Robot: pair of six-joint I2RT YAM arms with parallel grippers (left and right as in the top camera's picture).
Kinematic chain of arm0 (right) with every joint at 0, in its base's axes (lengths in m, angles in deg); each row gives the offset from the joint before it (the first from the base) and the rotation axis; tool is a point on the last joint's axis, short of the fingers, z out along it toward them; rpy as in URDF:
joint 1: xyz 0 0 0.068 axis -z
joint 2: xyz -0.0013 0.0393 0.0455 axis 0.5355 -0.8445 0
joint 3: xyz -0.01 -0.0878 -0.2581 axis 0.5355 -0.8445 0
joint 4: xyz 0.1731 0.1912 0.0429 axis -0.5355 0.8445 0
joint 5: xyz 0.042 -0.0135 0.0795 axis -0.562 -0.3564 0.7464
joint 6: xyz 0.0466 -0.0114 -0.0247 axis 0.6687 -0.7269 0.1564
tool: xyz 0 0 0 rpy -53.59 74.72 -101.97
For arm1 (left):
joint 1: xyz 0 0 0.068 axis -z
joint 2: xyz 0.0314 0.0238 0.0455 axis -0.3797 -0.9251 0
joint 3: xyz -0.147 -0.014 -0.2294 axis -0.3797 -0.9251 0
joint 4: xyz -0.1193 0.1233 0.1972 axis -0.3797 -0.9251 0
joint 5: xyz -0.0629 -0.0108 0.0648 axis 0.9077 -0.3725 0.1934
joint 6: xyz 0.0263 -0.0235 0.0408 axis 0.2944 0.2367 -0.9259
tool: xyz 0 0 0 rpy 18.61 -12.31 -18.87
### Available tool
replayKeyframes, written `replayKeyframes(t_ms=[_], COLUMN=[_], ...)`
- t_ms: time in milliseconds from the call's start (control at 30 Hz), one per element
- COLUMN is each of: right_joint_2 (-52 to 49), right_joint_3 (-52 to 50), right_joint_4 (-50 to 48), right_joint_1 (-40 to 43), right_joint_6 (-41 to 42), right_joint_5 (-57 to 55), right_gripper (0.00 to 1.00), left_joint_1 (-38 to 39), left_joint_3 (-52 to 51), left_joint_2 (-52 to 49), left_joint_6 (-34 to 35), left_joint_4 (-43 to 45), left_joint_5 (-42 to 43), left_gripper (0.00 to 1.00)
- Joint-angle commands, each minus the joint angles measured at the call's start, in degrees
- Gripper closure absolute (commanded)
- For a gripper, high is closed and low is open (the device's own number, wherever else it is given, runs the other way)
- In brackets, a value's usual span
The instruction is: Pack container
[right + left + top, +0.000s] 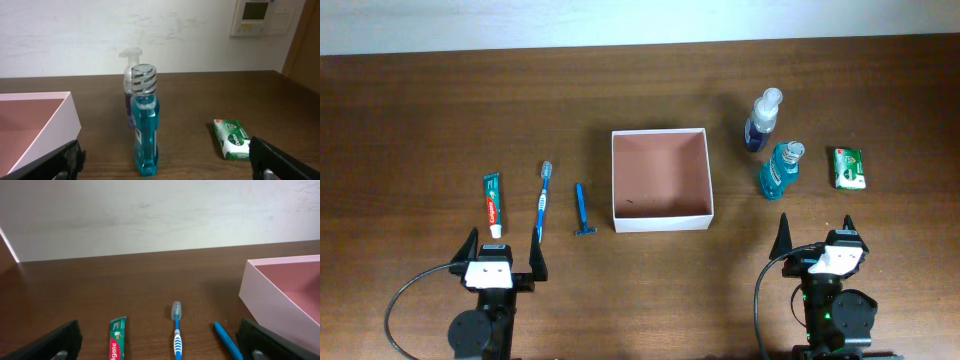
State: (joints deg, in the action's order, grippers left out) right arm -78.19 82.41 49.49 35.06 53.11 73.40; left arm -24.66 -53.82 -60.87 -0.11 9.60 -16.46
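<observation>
The container (660, 220), a square white-walled box with a pinkish inside, sits mid-table and holds nothing I can see; it shows in the left wrist view (265, 300) and the right wrist view (70, 120). Left of it lie a toothpaste tube (493, 203), a blue toothbrush (542, 198) and a blue razor (582, 210). Right of it stand a teal mouthwash bottle (779, 170) and a pump bottle (762, 120), with a green soap packet (849, 167) beyond. My left gripper (502, 254) is open in front of the toothpaste. My right gripper (817, 236) is open in front of the mouthwash.
The dark wooden table (420, 120) ends at a pale wall (620, 20) at the back. A wall panel (255, 17) hangs on the wall at the right.
</observation>
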Motion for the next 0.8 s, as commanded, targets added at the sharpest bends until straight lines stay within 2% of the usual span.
replayKeyframes(t_ms=[0,133,233,300,400,500,600,767], right_joint_2=[0.0,0.0,0.0,0.0,0.0,0.0,0.0,0.0], right_joint_3=[-0.3,-0.3,-0.3,-0.3,-0.3,-0.3,-0.3,-0.3], right_joint_4=[0.5,0.5,0.5,0.5,0.5,0.5,0.5,0.5], right_joint_1=[-0.4,-0.4,-0.4,-0.4,-0.4,-0.4,-0.4,-0.4], right_joint_6=[0.3,0.3,0.2,0.3,0.3,0.3,0.3,0.3], right_joint_5=[-1.1,-1.1,-1.1,-1.1,-1.1,-1.1,-1.1,-1.1], right_gripper=[0.02,0.01,0.02,0.02,0.02,0.02,0.02,0.02], left_joint_1=[0.2,0.2,0.2,0.2,0.2,0.2,0.2,0.2], left_joint_3=[-0.1,-0.1,-0.1,0.1,0.3,1.9,6.2,18.6], left_joint_2=[0.1,0.1,0.1,0.1,0.1,0.1,0.1,-2.6], left_joint_6=[-1.1,-1.0,1.4,1.7,2.1,5.5,5.8,5.8], left_joint_4=[0.0,0.4,1.6,3.7,6.8,8.7,8.4,1.1], left_joint_5=[2.8,4.0,11.9,21.8,31.3,32.6,33.5,33.8], left_gripper=[0.01,0.01,0.01,0.01,0.01,0.0,0.01,0.01])
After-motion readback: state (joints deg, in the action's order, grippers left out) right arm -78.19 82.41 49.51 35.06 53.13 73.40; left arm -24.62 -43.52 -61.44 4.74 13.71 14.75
